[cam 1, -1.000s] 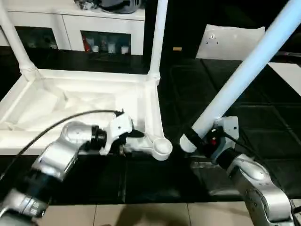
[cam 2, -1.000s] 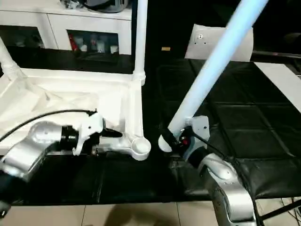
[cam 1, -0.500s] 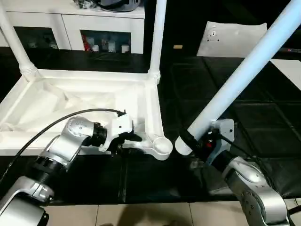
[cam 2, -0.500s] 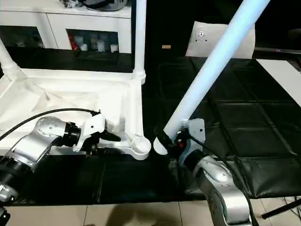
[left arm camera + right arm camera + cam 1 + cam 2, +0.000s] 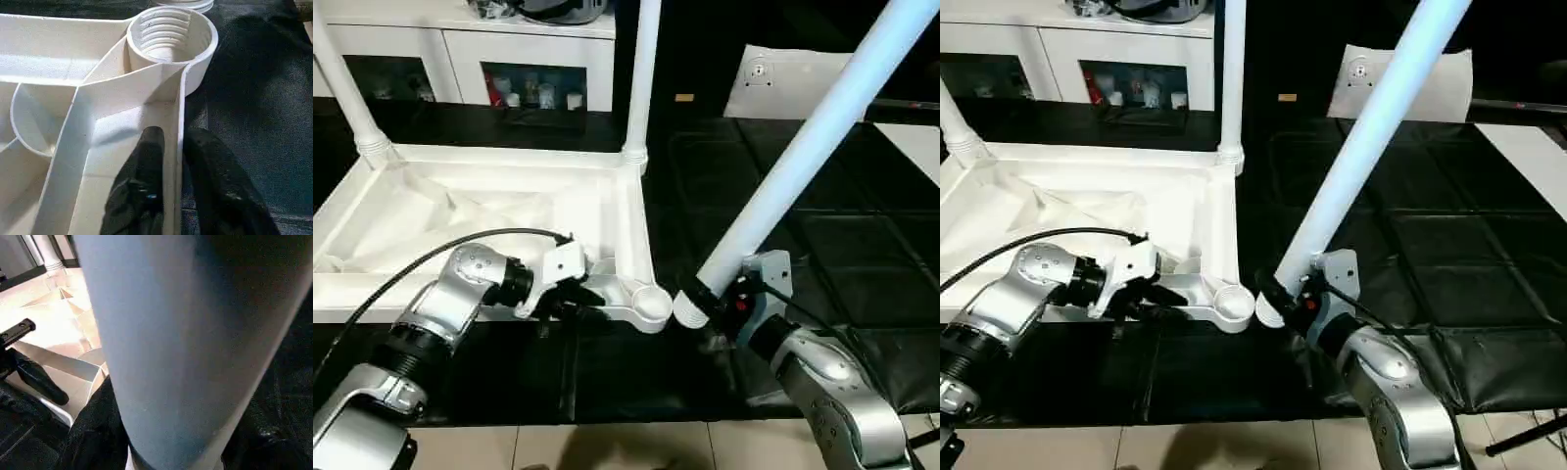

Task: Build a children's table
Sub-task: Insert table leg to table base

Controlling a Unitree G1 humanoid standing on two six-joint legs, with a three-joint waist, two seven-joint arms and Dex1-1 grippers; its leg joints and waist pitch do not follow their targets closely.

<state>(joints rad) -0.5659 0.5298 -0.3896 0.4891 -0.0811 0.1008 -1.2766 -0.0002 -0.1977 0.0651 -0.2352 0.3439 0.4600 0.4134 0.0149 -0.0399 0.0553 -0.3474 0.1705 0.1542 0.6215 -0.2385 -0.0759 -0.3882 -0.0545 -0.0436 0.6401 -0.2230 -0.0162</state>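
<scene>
On the black mat (image 5: 607,372) before us lay the tabletop (image 5: 489,211), underside up, its rim standing as a low wall all round. It took up the left half of our work area; to its right the mat was bare, apart from a flat white bag (image 5: 793,83) at the far side and a white strip (image 5: 915,147) at the right edge. White cabinets (image 5: 460,49) closed off the back.

Two legs already stood upright in the far corner sockets, one at the far left (image 5: 342,83) and one at the far right (image 5: 641,78). Our third leg (image 5: 803,166) slanted up and away to the right, held near its lower end by our right gripper (image 5: 717,299), whose fingers were clamped around the tube. That lower end hung just beside the near right socket (image 5: 651,305), close to its outer edge but not in it. The socket was open, its inner ridges visible in the left wrist view (image 5: 171,34).

Our left gripper (image 5: 171,161) sat on the near rim just left of that socket, one black finger (image 5: 146,156) inside the wall and the other outside, closed down on the thin rim (image 5: 178,122) between them. Its cable (image 5: 431,255) arched back over the forearm.
</scene>
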